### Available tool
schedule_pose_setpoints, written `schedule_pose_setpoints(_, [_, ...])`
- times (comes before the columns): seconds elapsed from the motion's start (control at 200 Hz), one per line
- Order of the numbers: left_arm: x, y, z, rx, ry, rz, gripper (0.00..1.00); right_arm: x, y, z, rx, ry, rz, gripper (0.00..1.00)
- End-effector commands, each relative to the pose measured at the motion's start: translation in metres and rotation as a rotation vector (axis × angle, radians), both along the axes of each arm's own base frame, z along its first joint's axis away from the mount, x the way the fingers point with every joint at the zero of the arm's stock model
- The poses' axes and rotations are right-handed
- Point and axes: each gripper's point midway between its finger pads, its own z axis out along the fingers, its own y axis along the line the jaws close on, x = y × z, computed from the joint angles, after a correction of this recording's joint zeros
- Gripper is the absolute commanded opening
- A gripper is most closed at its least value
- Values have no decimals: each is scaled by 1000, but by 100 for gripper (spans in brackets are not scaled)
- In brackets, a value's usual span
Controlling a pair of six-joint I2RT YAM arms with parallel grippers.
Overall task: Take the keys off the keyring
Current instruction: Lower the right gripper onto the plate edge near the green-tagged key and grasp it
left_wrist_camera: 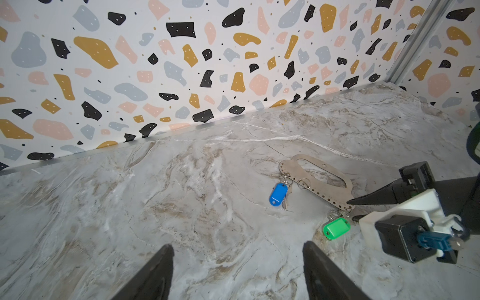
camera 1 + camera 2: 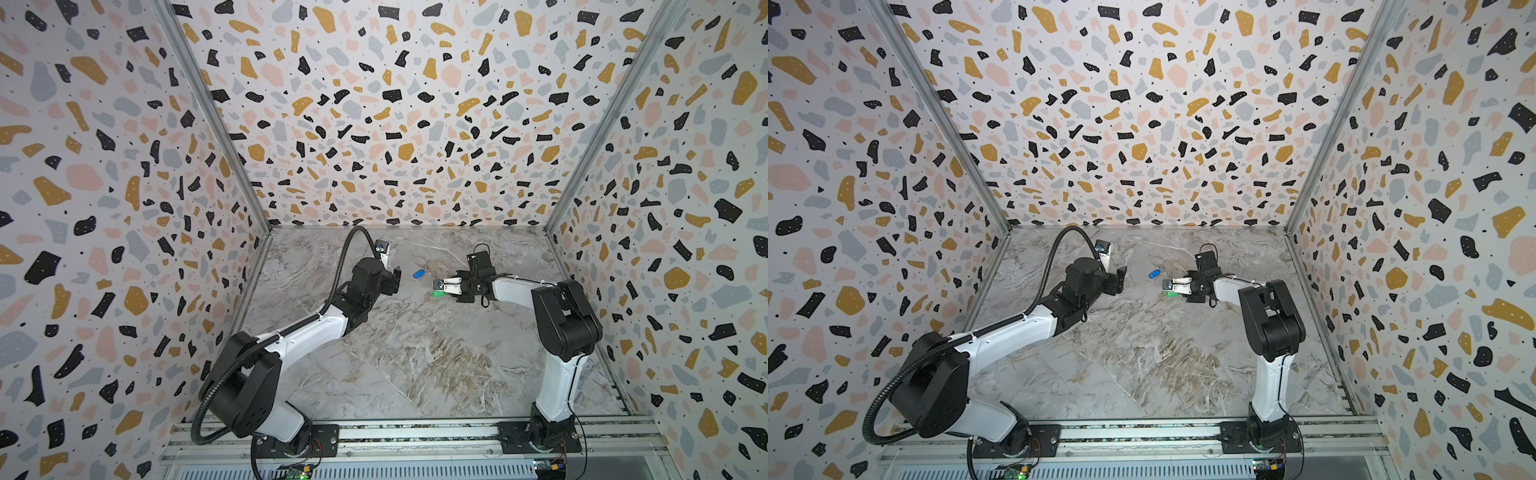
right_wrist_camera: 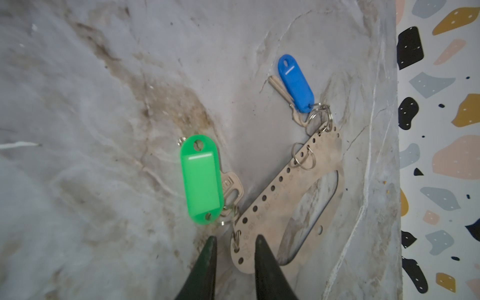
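The keyring [image 3: 280,197] is a flat grey-beige tab with an oval cut-out, lying on the marble floor near the back wall. Small split rings join both keys to its holed edge. One key has a blue tag [image 3: 294,83] and the other a green tag [image 3: 202,181]. My right gripper [image 3: 235,240] is down at the tab's end, jaws narrow but apart. One finger lies over the tab and the other beside it, with the green key's ring between them. My left gripper [image 1: 237,246] hangs wide open and empty, short of the keyring [image 1: 291,168].
Patterned walls enclose the floor at the back and on both sides. In both top views the blue tag [image 2: 419,273] and the green tag [image 2: 1169,294] lie between the two grippers. The arm bases stand on a metal rail [image 2: 415,436] at the front.
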Motion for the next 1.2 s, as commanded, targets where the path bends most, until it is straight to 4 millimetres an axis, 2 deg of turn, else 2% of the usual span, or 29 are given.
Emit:
schedule_pose_setpoints(0.0, [2,5,7,-7,-24,19,78,13,3,13,-7,-46,0,26])
schedule_pose_setpoints(0.09, [2,5,7,-6,-25,20,78,16,2,13,-12,-58,-9,21])
schedule_pose_setpoints(0.511, [4,3,6,-8,-26,19,78,15,8,8,-18,-50,17,16])
schedule_pose_setpoints(0.881, [5,3,5,-5,-28,19,78,14,11,10,-16,-47,34,6])
schedule_pose_setpoints(1.021, [5,2,8,3,-35,12,78,12,17,28,25,-51,41,3])
schedule_pose_setpoints(1.196, [3,1,29,20,-89,-16,78,9,30,84,169,-12,24,2])
